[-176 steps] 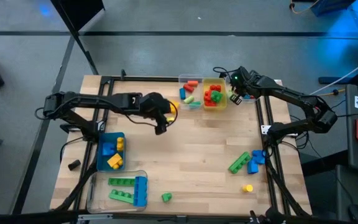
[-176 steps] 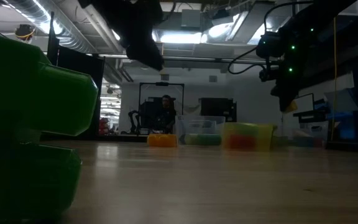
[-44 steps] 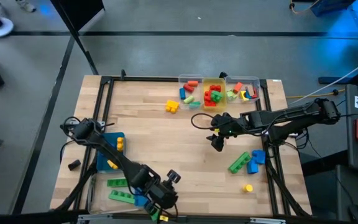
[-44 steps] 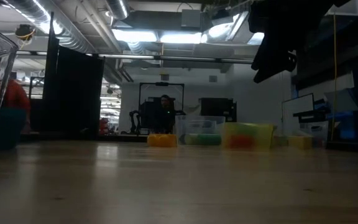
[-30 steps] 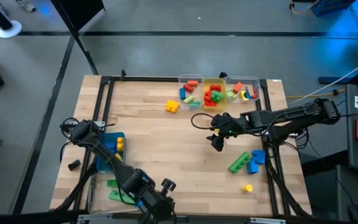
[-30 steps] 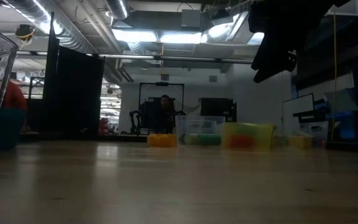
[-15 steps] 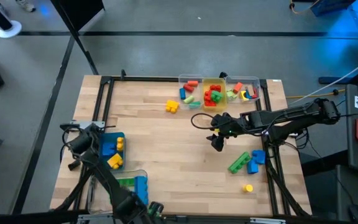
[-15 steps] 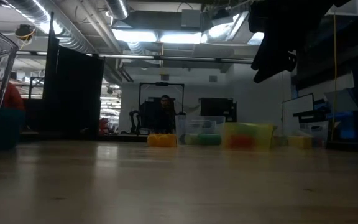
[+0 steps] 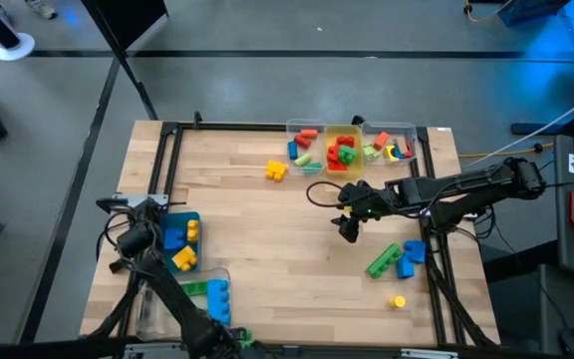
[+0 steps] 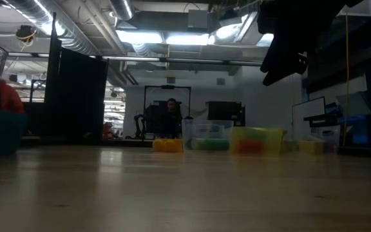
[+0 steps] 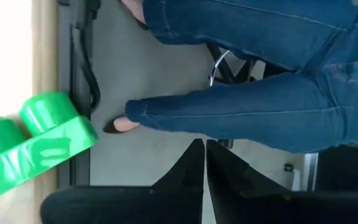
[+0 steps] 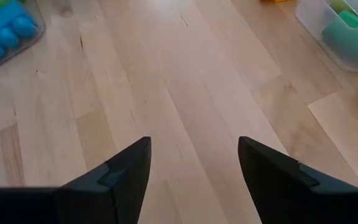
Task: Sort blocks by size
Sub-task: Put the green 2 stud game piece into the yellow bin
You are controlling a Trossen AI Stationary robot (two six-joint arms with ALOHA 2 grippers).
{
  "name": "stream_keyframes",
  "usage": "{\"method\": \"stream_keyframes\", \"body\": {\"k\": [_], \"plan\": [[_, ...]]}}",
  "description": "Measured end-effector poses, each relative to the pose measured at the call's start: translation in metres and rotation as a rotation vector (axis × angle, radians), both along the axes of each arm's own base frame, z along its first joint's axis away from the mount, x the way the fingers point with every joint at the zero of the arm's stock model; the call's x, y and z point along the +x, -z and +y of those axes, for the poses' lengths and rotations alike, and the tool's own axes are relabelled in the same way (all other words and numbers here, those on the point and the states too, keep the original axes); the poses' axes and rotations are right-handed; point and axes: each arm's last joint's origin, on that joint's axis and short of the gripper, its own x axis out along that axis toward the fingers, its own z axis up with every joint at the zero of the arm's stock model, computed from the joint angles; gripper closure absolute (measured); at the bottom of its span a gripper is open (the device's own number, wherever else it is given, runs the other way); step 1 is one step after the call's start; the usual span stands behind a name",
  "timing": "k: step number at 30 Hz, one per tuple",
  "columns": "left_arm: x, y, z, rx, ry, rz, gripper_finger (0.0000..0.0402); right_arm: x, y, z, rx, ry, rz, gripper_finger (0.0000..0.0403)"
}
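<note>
The left gripper (image 11: 204, 163) (fingers pressed together, holding nothing) is hanging past the table's near left edge; the right gripper (image 12: 193, 163) is waiting wide apart mid-table.

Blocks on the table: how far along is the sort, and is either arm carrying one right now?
Partly done. Blocks fill the three bins at the far edge, the blue bin and the clear bin near the left arm. Nothing is in hand: the left gripper is shut, empty, past the near table edge; the right gripper hovers open over bare wood. Left: the yellow block, green block, blue blocks, small yellow block and the small green block at the near table edge.
</note>
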Motion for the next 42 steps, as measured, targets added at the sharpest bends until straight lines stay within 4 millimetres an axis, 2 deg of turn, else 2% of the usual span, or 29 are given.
{"method": "stream_keyframes", "body": {"k": [5, 10, 16, 21, 29, 35, 42], "plan": [[0.005, -0.003, 0.005, -0.009, -0.028, 0.004, 0.0399, 0.0, 0.0, 0.0, 0.0, 0.0, 0.0, 0.0162], [0.005, -0.027, 0.009, -0.027, 0.02, -0.071, 0.04, 0.0, 0.0, 0.0, 0.0, 0.0, 0.001, 0.0162], [0.01, -0.037, 0.011, 0.096, 0.222, -0.265, 0.0401, 0.0, 0.0, 0.0, 0.0, 0.0, 0.001, 0.0162], [0.021, -0.027, 0.017, 0.252, 0.468, -0.394, 0.0401, 0.0, 0.0, 0.0, 0.0, 0.0, 0.001, 0.0162], [0.021, -0.011, 0.024, 0.354, 0.768, -0.38, 0.0401, 0.0, 0.0, 0.0, 0.0, 0.0, 0.001, 0.0162], [0.021, -0.01, 0.025, 0.397, 0.885, -0.423, 0.0401, 0.0, 0.0, 0.0, -0.001, 0.0, 0.001, 0.0162], [0.024, -0.001, 0.026, 0.425, 0.949, -0.427, 0.0401, 0.0, 0.0, 0.0, 0.0, 0.0, 0.001, 0.0162]]}}
